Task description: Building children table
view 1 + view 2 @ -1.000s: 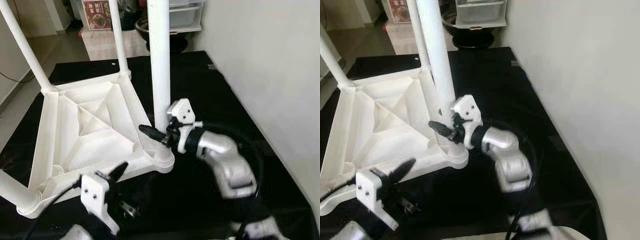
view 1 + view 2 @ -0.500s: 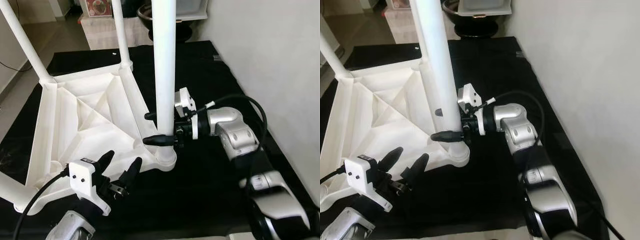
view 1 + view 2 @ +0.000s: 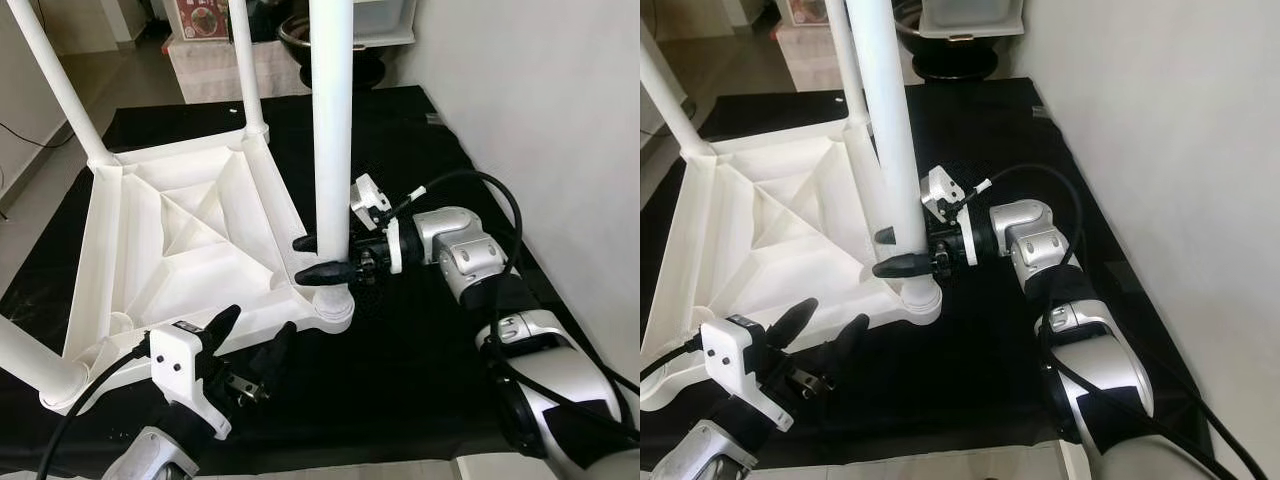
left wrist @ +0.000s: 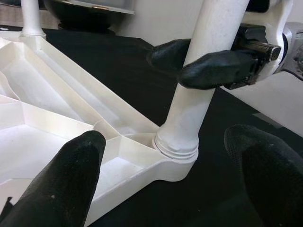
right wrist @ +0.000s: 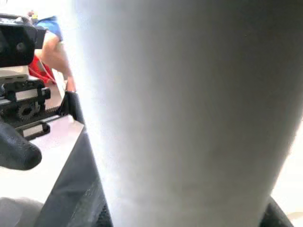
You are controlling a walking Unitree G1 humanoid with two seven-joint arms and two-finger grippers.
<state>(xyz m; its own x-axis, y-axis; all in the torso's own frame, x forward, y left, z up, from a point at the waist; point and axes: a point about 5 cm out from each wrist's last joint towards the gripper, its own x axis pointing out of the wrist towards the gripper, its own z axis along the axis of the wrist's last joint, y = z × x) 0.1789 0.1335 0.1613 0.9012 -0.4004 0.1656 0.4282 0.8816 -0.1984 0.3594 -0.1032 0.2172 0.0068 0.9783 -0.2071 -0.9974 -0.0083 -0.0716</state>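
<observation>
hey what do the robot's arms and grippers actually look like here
Both arms are silver, rounded metal segments with black joints. The right arm has a black cable looping over it. Each wrist carries a white angular camera block. The left gripper and right gripper each have two long, tapered black fingers with rounded tips; a black cable trails from the left wrist.

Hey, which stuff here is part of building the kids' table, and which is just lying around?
Part of the job:
upturned white tabletop
near white leg held by right gripper
left gripper, open

Lying about:
black bowl
white drawer unit
red box
</observation>
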